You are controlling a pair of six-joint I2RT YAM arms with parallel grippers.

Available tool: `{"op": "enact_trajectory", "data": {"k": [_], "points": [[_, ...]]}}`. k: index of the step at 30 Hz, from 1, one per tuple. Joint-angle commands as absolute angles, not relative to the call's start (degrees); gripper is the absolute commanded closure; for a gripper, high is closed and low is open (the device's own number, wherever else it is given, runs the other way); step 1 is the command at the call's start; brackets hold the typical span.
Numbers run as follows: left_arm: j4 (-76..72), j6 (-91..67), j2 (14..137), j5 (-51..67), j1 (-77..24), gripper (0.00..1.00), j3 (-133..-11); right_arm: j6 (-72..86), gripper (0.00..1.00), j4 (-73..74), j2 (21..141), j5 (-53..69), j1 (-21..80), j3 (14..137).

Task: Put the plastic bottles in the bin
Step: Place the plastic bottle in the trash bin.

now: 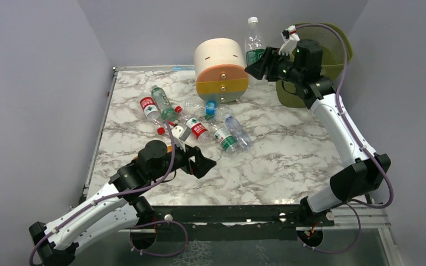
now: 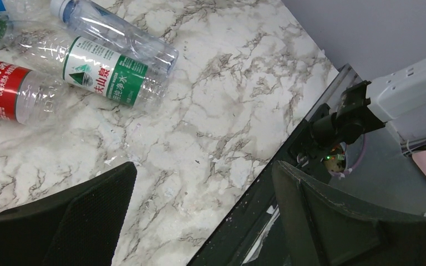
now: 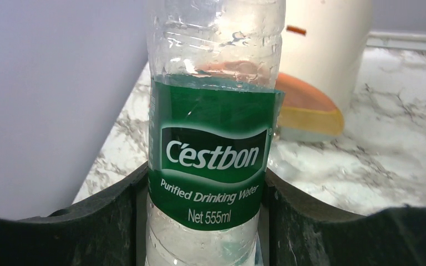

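Right arm at the carrying step of one bottle transfer. The right gripper (image 1: 257, 66) is raised at the far right of the table (image 1: 288, 155), its jaws drawn in against the lower body of an upright clear bottle (image 3: 213, 166) with a green label and white cap; the wrist view shows both jaws pressed on the label's sides. This bottle hangs between the round cream, orange and yellow drawer unit (image 1: 221, 66) on its left and the olive-green bin (image 1: 289, 98) just to its right, in the far right corner. The other bottles (image 1: 199, 124) lie on their sides in a loose cluster on the far left half of the marble top, none in contact with either arm. The left gripper (image 1: 202, 162) hovers low near that cluster's near edge, jaws spread fully and empty. To finish the step cleanly, the bottle would best be kept upright and high enough for its base to pass over the bin's rim, be brought over the middle of the opening, and be let go only once it is clear of the rim; a release too close to the edge risks the bottle tipping back onto the table
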State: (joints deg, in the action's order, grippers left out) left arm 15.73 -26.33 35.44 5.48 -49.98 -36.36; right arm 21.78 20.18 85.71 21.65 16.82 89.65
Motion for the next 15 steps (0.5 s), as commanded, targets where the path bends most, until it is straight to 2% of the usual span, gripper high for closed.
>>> {"op": "enact_trajectory", "data": {"k": [1,7,15], "points": [[11.47,-27.38,35.7,7.94,-49.9,0.01,-35.94,24.4,0.48,17.92,91.17,24.44,17.05,96.91],[8.34,-30.29,34.99,6.49,-49.91,0.01,-33.38,24.16,0.47,17.57,98.42,20.93,14.35,106.64],[7.19,-29.88,38.12,5.71,-49.89,0.01,-33.76,30.37,0.48,12.96,104.14,22.13,2.89,112.43]]}}
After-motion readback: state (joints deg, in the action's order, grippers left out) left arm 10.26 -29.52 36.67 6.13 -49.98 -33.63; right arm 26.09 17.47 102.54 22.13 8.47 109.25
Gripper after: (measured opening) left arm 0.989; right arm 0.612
